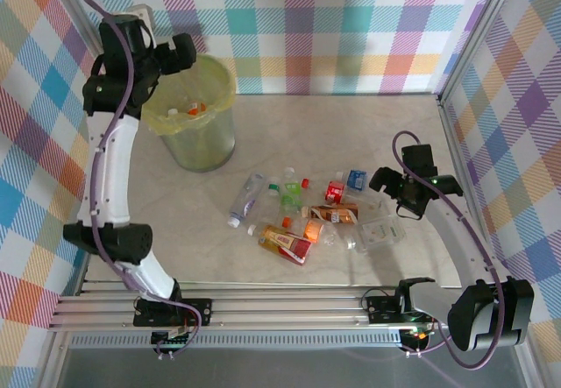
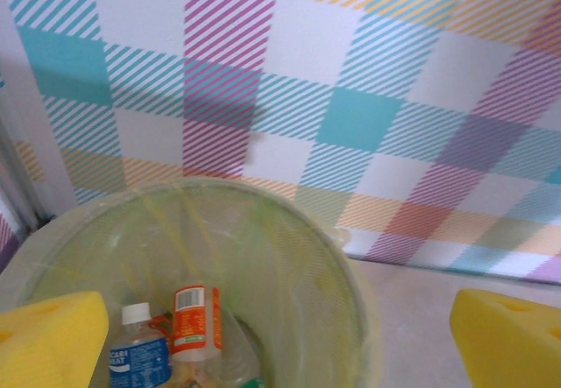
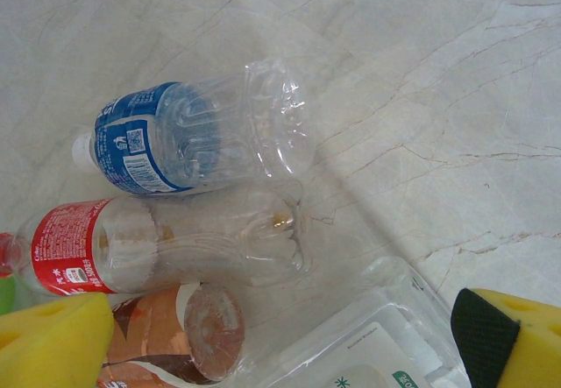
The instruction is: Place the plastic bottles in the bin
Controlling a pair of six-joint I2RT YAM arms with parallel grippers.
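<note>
2 grippers, both with jaws spread wide and nothing between the pads. Near side first: the right gripper (image 1: 392, 194) hangs low over the right end of the heap of plastic bottles (image 1: 298, 217), which lies mid-table, a little toward the near rail (image 1: 263, 305). From its wrist, the yellow pads (image 3: 53, 340) sit at the 2 lower corners. Between them lie a clear flat pack (image 3: 377, 344) and a brown-label bottle (image 3: 175, 335) seen end-on. I cannot tell whether either pad touches anything. Just beyond lies a red-label bottle (image 3: 158, 248) on its side. Past it is a blue-label bottle (image 3: 193, 134), also on its side, the 2 parallel and close. Bare marble runs past and to the right of the blue one, toward the right wall (image 1: 517, 143). The rest of the heap spreads left of this gripper, crushed and overlapping. Open table (image 1: 351, 134) separates the heap from the bin and continues along the back wall (image 1: 333, 29). Far left: the bin (image 1: 223, 90), with its yellow-green liner, stands close to the left wall (image 1: 44, 99). The left gripper (image 1: 180, 52) hovers over its mouth. From the wrist, its fingertips (image 2: 513, 335) flank the opening. 2 bottles lie at the bottom, well below the pads: an orange-label bottle (image 2: 195, 322) and a white-capped bottle (image 2: 138, 353).
</note>
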